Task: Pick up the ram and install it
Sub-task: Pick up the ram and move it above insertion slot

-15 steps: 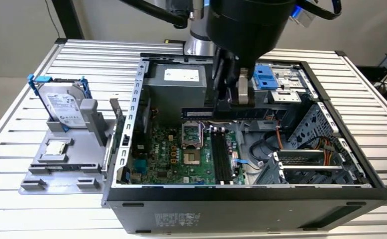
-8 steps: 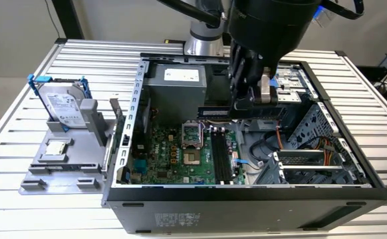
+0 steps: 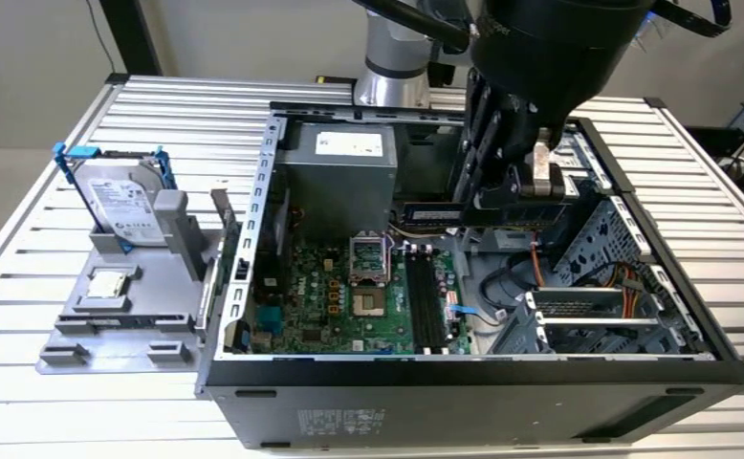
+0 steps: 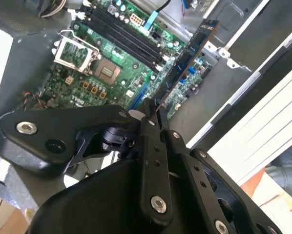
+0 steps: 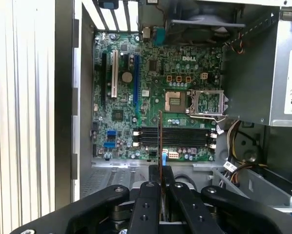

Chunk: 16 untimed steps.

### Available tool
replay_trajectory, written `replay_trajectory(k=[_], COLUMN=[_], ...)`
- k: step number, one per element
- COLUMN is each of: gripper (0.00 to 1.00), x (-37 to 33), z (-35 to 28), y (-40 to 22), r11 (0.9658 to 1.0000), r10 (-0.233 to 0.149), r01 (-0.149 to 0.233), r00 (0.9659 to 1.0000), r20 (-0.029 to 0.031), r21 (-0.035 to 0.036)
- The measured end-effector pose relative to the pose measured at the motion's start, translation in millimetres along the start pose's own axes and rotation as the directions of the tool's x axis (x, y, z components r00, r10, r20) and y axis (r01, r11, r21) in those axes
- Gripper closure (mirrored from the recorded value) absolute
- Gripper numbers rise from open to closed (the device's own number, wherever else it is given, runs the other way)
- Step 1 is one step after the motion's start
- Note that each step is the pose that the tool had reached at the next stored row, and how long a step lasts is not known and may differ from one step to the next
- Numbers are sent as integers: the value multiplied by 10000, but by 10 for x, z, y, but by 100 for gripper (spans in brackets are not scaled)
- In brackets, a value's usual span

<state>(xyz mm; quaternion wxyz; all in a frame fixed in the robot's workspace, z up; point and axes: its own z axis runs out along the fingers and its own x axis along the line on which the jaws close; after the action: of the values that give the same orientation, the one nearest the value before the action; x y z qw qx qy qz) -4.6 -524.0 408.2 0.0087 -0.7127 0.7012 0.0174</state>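
Exterior view: the gripper is clamping the ram between its fingers, at the upper middle of the frame, inside the open computer case. In the first wrist view, the ram is hanging edge-on, clear of the motherboard and its memory slots.

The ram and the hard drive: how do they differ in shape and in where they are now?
The ram is a thin, flat, dark stick, while the hard drive is a blue-railed silver box. The ram hangs in the shut tool over the motherboard inside the case. The hard drive stands upright in a grey holder outside the case, at the exterior view's left. Shared: neither is mounted in the computer yet.
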Motion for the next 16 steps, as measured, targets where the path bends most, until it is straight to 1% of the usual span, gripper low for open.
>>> replay_trajectory(k=[4,6,8,16], gripper=[100,100,100,100], x=[-1,-31,-108,-472], z=[0,1,4,17], y=[-2,-8,-11,-26], r11=[10000,10000,10000,10000], r10=[0,2,1,2], r01=[0,-2,-1,-2], r00=[10000,10000,10000,10000], r20=[1,-4,-12,-30], r21=[0,0,-1,0])
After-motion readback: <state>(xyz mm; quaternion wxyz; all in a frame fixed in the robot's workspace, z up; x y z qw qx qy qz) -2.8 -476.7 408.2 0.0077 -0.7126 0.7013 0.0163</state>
